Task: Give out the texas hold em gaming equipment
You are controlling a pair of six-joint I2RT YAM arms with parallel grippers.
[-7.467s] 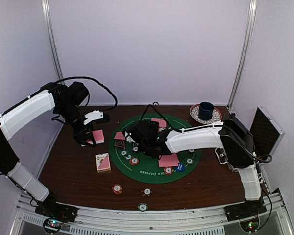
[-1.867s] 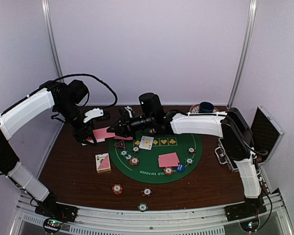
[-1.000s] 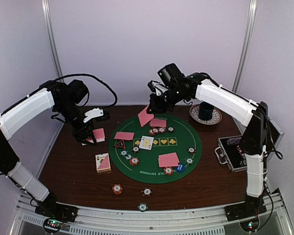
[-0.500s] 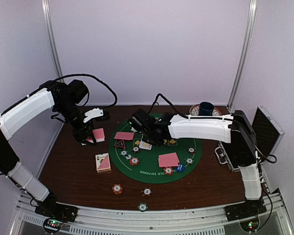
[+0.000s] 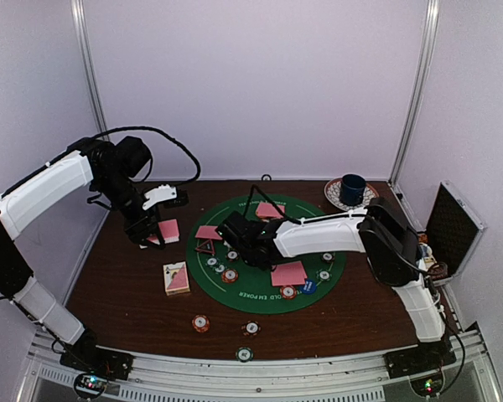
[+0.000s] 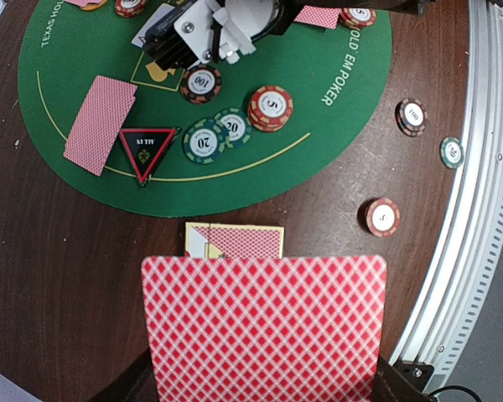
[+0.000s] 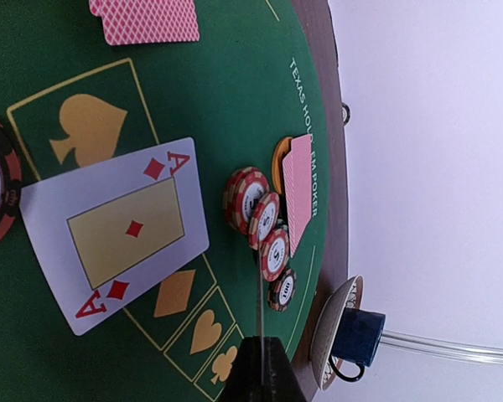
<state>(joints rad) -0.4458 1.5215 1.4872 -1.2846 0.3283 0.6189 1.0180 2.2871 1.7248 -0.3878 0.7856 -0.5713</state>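
Observation:
My left gripper [image 5: 151,233] [image 6: 264,389] is shut on a stack of pink-backed playing cards [image 6: 264,322], held above the table left of the green mat [image 5: 335,230]. Below it lies a card box [image 6: 235,241]. Low over the mat's left centre, my right gripper [image 5: 230,229] [image 7: 262,356] is shut on a single card seen edge-on [image 7: 259,285]. A face-up ace of diamonds [image 7: 121,234] lies just under it. The red-black triangle marker [image 6: 147,149] and several chips [image 6: 270,107] sit close by. More pink cards [image 5: 289,274] and a blue disc [image 5: 308,286] lie on the mat.
A dark blue cup [image 5: 352,189] on a patterned saucer stands at the back right. A metal-edged black case [image 5: 453,226] lies open at the right edge. Loose chips [image 5: 200,322] lie on the brown table near the front rail.
The right arm came down with its pink card from high above the mat's back edge to low over the mat's left centre. The left arm has stayed still.

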